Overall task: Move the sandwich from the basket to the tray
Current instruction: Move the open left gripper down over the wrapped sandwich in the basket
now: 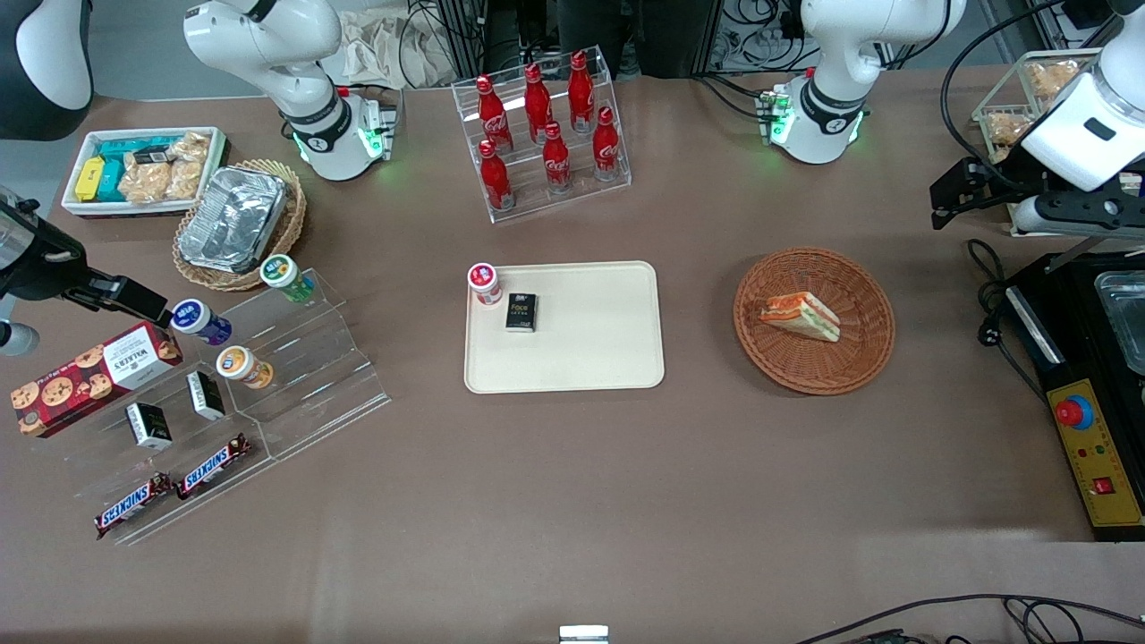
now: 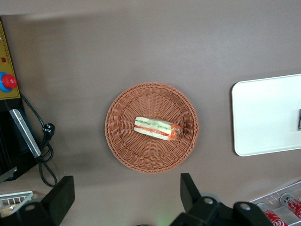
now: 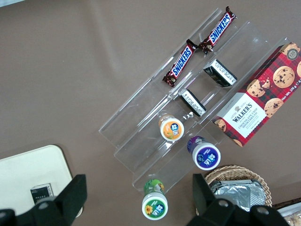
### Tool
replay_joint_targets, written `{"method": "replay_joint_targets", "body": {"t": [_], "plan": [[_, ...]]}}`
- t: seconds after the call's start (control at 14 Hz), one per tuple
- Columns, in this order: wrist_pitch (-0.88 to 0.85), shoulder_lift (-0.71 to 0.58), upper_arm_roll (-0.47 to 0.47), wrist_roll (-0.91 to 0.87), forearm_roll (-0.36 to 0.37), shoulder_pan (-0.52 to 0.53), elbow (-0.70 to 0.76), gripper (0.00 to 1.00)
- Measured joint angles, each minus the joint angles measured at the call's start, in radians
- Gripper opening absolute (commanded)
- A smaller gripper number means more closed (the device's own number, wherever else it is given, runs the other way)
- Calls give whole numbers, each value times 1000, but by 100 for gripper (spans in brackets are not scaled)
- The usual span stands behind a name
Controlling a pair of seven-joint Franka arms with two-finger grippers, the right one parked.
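The sandwich (image 1: 801, 316) (image 2: 156, 128), a wedge of white bread with orange-red and green layers, lies on its side near the middle of the reddish-brown wicker basket (image 1: 814, 367) (image 2: 122, 141). The basket rests on the brown table (image 1: 572, 483), well apart from the cream tray (image 1: 590, 358) (image 2: 263, 122), which lies toward the parked arm's end. On the tray stand a small red-capped cup (image 1: 484, 282) at one corner and, just beside it, a black box (image 1: 521, 312); the remaining tray surface is bare. The left gripper (image 1: 957, 192) (image 2: 127, 195) hangs above the table at the working arm's end, clear of the basket and farther from the front camera; its two fingers (image 2: 189, 188) are spread wide, grasping nothing. A rack of red bottles (image 1: 546, 130) stands farther from the camera than the tray.
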Motion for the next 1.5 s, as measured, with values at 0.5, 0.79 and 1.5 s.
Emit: {"method": "replay_joint_targets", "body": {"t": [0.5, 0.79, 1.5], "plan": [[0, 0, 0, -31, 0, 1, -4, 100], [0, 0, -12, -266, -13, -7, -5, 100], [56, 5, -44, -1164, -58, -43, -152, 100]]}}
